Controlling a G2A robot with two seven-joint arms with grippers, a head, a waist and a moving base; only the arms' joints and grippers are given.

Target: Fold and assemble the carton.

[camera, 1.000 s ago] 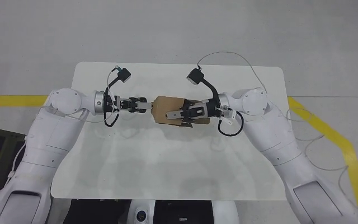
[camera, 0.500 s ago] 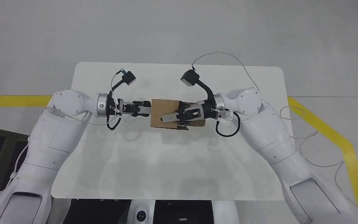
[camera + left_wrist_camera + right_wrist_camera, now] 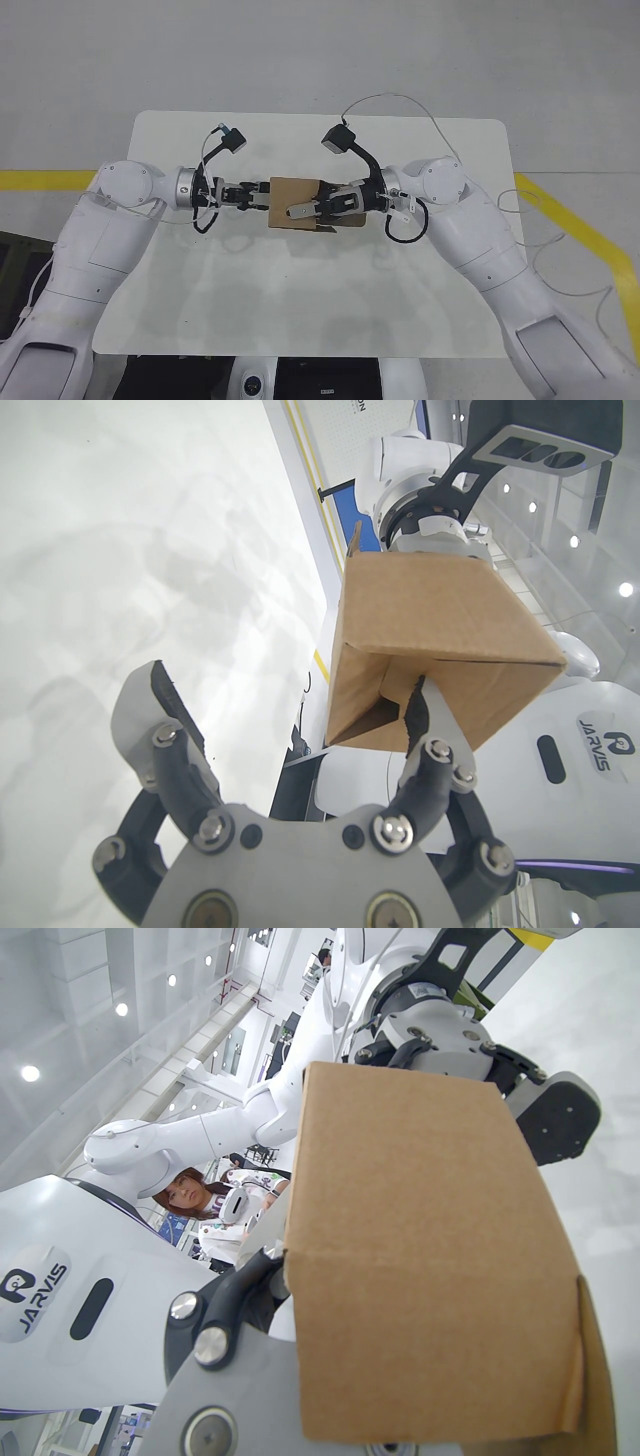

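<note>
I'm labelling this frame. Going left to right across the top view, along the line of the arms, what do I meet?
left arm → left gripper, fingers open → carton → right arm

A white table (image 3: 300, 310) with rounded corners fills the middle of the top view, standing on a pale grey floor (image 3: 300, 50). A yellow stripe (image 3: 40, 180) crosses the floor at the left edge, and another (image 3: 590, 240) slants down along the right. A dark shape (image 3: 15, 265) sits at the lower left edge (too cropped to identify). In the left wrist view a blue panel (image 3: 350, 520) shows near the top centre. Round ceiling lamps (image 3: 30, 1073) glow at the upper left of the right wrist view.
</note>
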